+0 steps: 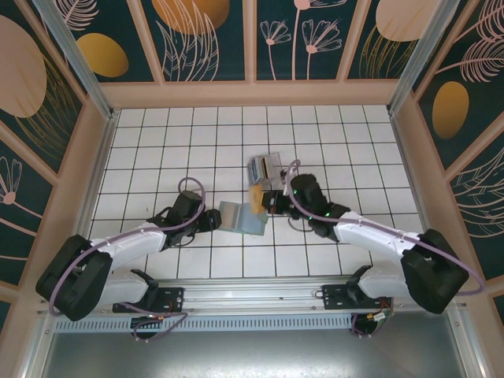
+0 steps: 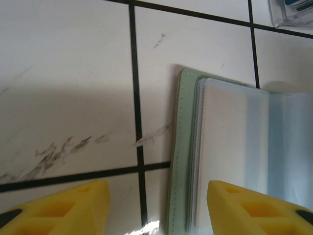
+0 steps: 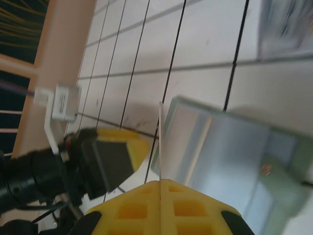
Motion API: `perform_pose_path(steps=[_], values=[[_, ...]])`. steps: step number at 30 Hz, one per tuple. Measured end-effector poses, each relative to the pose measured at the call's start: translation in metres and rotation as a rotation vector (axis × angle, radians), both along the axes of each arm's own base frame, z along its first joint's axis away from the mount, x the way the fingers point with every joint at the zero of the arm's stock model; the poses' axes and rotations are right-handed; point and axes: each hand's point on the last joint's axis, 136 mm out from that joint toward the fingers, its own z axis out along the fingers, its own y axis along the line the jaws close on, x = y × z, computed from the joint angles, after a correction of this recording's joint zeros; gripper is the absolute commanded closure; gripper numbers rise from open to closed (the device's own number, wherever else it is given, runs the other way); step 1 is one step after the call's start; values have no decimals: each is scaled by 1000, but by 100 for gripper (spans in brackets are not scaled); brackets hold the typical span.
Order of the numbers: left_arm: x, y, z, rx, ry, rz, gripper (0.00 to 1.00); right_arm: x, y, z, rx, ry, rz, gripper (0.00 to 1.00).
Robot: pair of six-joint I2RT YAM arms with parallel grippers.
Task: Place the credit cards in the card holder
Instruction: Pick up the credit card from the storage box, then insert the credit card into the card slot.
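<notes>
The card holder (image 1: 241,216) lies open on the tiles between the two arms, grey-green outside with clear sleeves inside. In the left wrist view the card holder (image 2: 234,147) has its left edge between my left gripper's (image 2: 157,196) yellow fingers, which stand apart and open. My left gripper (image 1: 211,219) sits at the holder's left side. My right gripper (image 1: 265,203) hovers at the holder's upper right corner, shut on a tan credit card (image 1: 256,193). In the right wrist view that credit card (image 3: 160,142) shows edge-on, pinched in the right gripper (image 3: 160,183), beside the holder (image 3: 230,152).
A small clear plastic box (image 1: 266,167) with more cards stands just behind the right gripper; it also shows at the corner (image 2: 291,12) of the left wrist view. Wooden walls (image 1: 94,157) ring the white tiled floor (image 1: 157,150).
</notes>
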Motion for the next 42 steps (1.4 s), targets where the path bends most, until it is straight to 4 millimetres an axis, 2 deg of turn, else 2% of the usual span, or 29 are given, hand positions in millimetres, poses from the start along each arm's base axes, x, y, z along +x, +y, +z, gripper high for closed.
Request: perform_pose_path(steps=[3, 8, 13, 15, 22, 31, 42], values=[[3, -5, -4, 3, 17, -14, 51, -4, 12, -10, 25, 39, -6, 100], [2, -7, -10, -2, 35, -20, 54, 5, 20, -28, 39, 78, -40, 100], [3, -8, -12, -6, 40, -22, 59, 6, 17, -59, 44, 173, -74, 100], [3, -8, -12, -4, 41, -21, 60, 6, 13, -65, 42, 196, -91, 100], [6, -6, -14, 25, 51, -22, 67, 15, 4, -66, 66, 215, -132, 100], [8, -4, -17, 41, 65, -17, 75, 10, 15, -78, 113, 279, -87, 100], [9, -5, -18, 44, 68, -18, 78, 12, 10, -79, 126, 288, -90, 100]])
